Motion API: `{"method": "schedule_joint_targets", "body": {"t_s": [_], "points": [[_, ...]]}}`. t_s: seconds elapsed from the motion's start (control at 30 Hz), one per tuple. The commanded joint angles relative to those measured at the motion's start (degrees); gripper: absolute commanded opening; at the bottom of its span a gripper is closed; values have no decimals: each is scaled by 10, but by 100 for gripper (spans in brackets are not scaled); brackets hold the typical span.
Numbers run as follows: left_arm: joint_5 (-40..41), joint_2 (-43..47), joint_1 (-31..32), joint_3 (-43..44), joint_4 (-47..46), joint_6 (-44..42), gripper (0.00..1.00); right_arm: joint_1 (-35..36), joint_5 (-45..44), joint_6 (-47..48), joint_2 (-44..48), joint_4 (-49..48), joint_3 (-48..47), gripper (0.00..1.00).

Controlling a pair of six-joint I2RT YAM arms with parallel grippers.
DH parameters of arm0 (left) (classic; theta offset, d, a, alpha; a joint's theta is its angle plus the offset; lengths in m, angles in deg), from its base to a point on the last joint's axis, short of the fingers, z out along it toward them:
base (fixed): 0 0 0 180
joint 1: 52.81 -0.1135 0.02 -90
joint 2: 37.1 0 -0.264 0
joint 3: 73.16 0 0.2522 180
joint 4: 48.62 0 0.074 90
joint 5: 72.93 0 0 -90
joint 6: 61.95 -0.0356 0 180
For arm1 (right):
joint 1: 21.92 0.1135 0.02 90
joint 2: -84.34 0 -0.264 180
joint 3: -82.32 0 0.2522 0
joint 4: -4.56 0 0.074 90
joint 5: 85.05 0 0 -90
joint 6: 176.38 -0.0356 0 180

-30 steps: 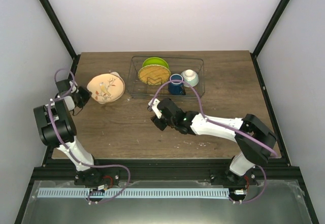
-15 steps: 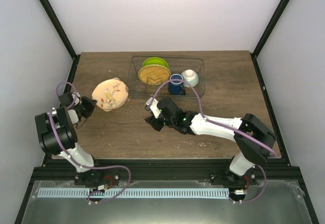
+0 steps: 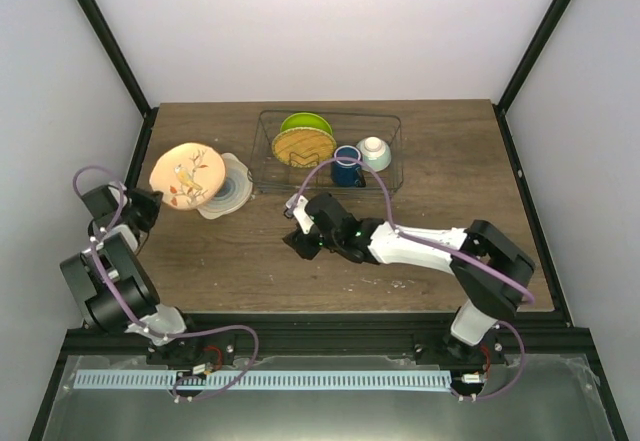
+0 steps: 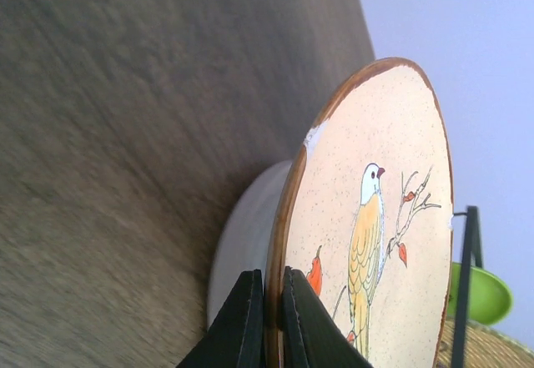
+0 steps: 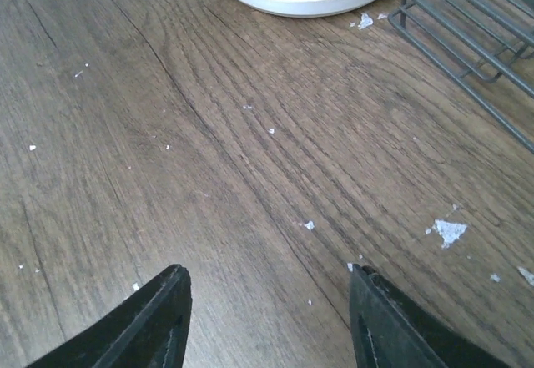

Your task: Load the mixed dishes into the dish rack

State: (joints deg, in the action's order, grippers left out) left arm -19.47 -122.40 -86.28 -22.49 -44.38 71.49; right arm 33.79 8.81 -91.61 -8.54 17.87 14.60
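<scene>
Beige bird-painted plate point(image 3: 187, 176) is being held just left of the dish rack point(image 3: 388, 126), with the left gripper point(image 3: 150, 204) clamping its rim. A white blue-ringed dish point(image 3: 236, 187) is lying between plate and rack. The right gripper point(image 3: 293, 223) is hovering in front of the rack, jaws apart and empty.

The bench point(image 3: 440, 161) is of dark brown wood with a clear grain, and small white flecks point(image 5: 449, 231) lie on it. Plain white walls point(image 3: 320, 31) stand behind and beside it, with black posts point(image 3: 105, 36) at the far corners. A black rail point(image 3: 330, 335) edges the near side. The light is soft and even.
</scene>
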Motion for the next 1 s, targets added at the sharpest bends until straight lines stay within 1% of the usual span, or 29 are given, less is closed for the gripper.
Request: {"method": "schedule_joint_targets", "body": {"t_s": [0.0, 0.07, 0.2, 0.3, 0.37, 0.5, 0.67, 0.77, 0.97], "points": [[-65, 60, 4, 16, -30, 20, 0, 5, 5, -23, -29, 17, -57, 58], [-66, 84, 6, 13, -17, 15, 0, 1, 15, -37, -40, 25, -78, 65], [-73, 133, 10, 11, 18, 6, 0, -33, 77, -67, -43, 9, -93, 76], [-77, 167, 17, 16, 48, -2, 0, -60, 124, -83, -40, -2, -97, 81], [-80, 187, 28, 17, 64, -2, 0, -76, 144, -84, -40, -1, -104, 82], [-60, 226, 90, 20, 100, -16, 0, -111, 207, -93, -39, -10, -116, 83], [-43, 253, 145, 11, 119, -22, 0, -149, 286, -120, -36, -41, -121, 83], [-27, 269, 168, 11, 142, -35, 0, -158, 305, -120, -39, -37, -133, 83], [-25, 286, 192, 3, 157, -46, 0, -171, 340, -124, -55, -40, -157, 82]]}}
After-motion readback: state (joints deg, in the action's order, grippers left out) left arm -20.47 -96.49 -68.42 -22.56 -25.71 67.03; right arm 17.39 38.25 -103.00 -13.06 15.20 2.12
